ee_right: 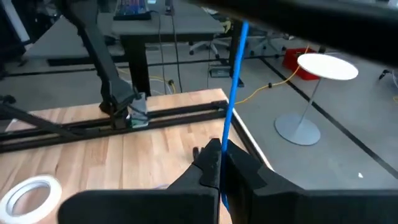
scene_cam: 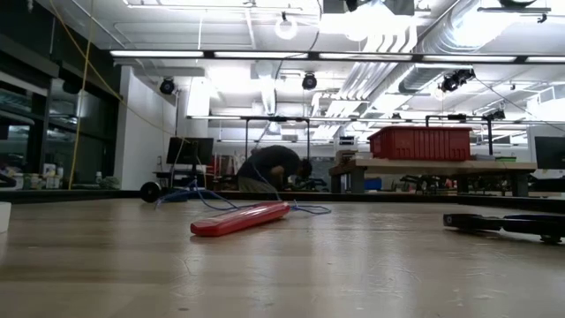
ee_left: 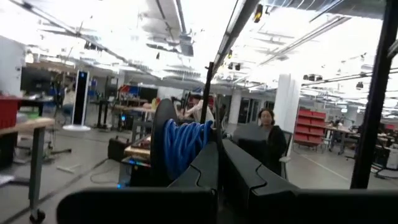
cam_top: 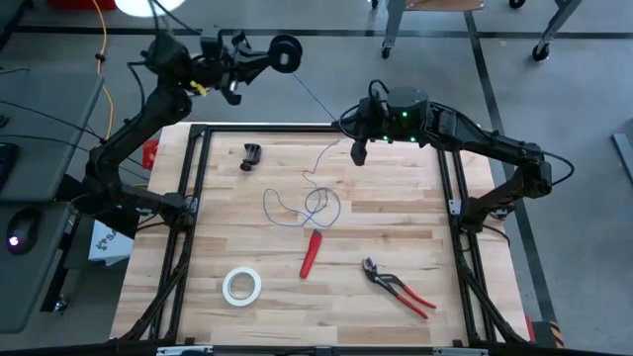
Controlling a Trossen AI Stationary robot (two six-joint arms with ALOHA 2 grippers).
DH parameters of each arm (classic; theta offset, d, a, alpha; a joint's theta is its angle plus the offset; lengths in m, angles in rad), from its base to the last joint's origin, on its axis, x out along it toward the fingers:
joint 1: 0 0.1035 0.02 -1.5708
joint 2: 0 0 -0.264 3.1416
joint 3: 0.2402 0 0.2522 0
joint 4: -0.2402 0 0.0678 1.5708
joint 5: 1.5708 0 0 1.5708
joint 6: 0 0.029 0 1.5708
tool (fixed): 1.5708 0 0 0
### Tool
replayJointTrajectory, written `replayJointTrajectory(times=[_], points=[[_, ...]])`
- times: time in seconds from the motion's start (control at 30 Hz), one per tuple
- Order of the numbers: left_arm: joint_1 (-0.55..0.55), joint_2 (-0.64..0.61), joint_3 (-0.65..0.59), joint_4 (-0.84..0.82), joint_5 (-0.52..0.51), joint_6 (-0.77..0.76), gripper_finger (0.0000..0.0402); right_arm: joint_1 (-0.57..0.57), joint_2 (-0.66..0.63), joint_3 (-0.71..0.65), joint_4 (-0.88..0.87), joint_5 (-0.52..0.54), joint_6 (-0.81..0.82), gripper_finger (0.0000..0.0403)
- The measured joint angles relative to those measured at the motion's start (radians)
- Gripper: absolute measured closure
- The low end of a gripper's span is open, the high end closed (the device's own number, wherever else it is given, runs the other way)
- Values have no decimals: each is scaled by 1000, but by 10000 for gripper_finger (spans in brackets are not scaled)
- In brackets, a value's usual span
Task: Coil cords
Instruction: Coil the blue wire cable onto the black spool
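The wooden table (cam_top: 396, 232) serves as the landmark here. The left arm reaches beyond the table's far-left corner, and the left gripper (cam_top: 265, 56) is clamped shut on the black spool (cam_top: 286, 52), which it holds in the air past the far edge. In the left wrist view the spool (ee_left: 165, 140) stands on edge between the fingers, with turns of blue wire wound around its core.

The right gripper (cam_top: 359, 150) hangs over the table's far edge, right of the middle, its fingers pinched closed on the wire (ee_right: 235, 68).

From the spool the blue wire (cam_top: 315, 97) runs as one taut straight line, slanting down and rightward toward the right gripper, so its long axis lies diagonal to the table's far edge. Past that gripper it goes slack, dropping to the table's middle, where it lies in loose overlapping loops (cam_top: 321, 206).

Just nearer than the loops lies a red-handled tool (cam_top: 312, 253), pointing roughly front to back. A pair of red-handled pliers (cam_top: 398, 288) lies toward the near-right, a white tape roll (cam_top: 241, 285) toward the near-left, and a small black clip (cam_top: 251, 156) near the far-left corner.
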Motion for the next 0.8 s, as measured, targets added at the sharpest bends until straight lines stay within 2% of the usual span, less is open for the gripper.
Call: replayJointTrajectory(times=[0.8], points=[[-32, -22, 1, -4, 57, -36, 401, 28, 23, 0, 0, 1, 59, 403]])
